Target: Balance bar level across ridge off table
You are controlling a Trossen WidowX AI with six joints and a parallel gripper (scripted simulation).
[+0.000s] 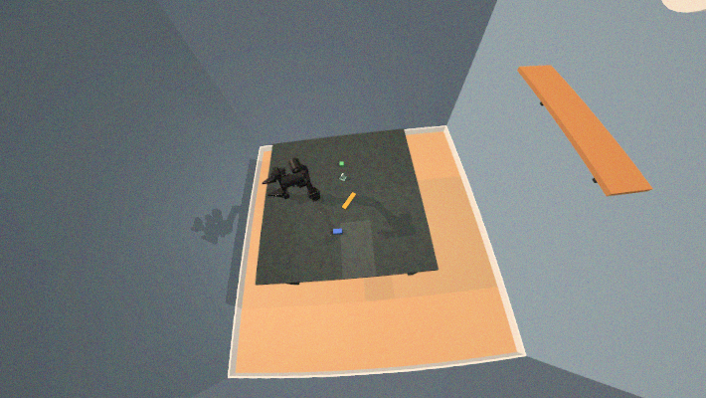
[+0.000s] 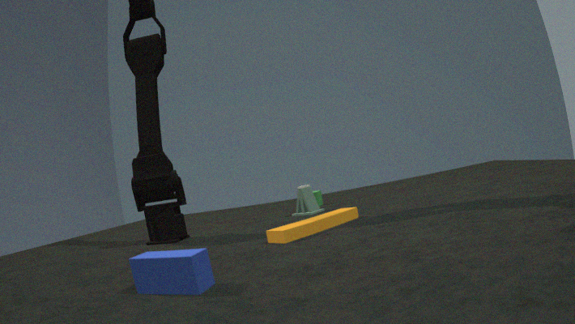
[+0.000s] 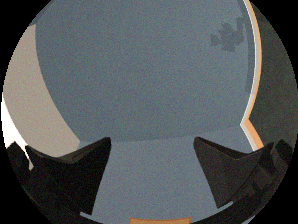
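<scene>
The yellow bar (image 1: 349,200) (image 2: 312,224) lies flat on the dark table (image 1: 298,249) (image 2: 445,243). The ridge (image 1: 343,177) (image 2: 306,200), a small pale green wedge, stands upright just behind the bar and apart from it. My gripper (image 1: 266,181) (image 3: 153,143) is open and empty. It is at the table's left edge, far from the bar, and points out past the edge. The wrist view shows only wall and floor between the fingers. The exterior view shows the arm's lower links (image 2: 147,121) but not the gripper.
A blue block (image 1: 337,231) (image 2: 172,270) lies nearer the front of the table. A small green cube (image 1: 341,163) (image 2: 318,198) sits behind the ridge. The arm's base (image 2: 163,227) stands left of the bar. An orange shelf (image 1: 584,129) hangs on the right wall.
</scene>
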